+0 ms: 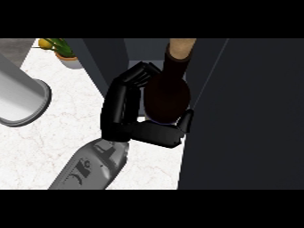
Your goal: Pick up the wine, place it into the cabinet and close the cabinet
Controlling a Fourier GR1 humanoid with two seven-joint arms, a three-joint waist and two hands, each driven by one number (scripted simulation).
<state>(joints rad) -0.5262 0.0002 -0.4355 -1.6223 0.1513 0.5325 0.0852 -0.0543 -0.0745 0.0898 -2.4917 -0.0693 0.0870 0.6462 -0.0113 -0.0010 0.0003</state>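
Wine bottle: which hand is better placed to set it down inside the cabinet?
Left. The left hand is curled round the wine bottle, fingers on one side and thumb on the other, and holds it at the cabinet opening. The right hand is not in view.

Bright white counter (42,147), dim shadowed cabinet (259,116); soft focus

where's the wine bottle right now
In the head view the wine bottle is upper centre, held in the hand curled round it, at the opening of the dark cabinet, right of the grey cylinder.
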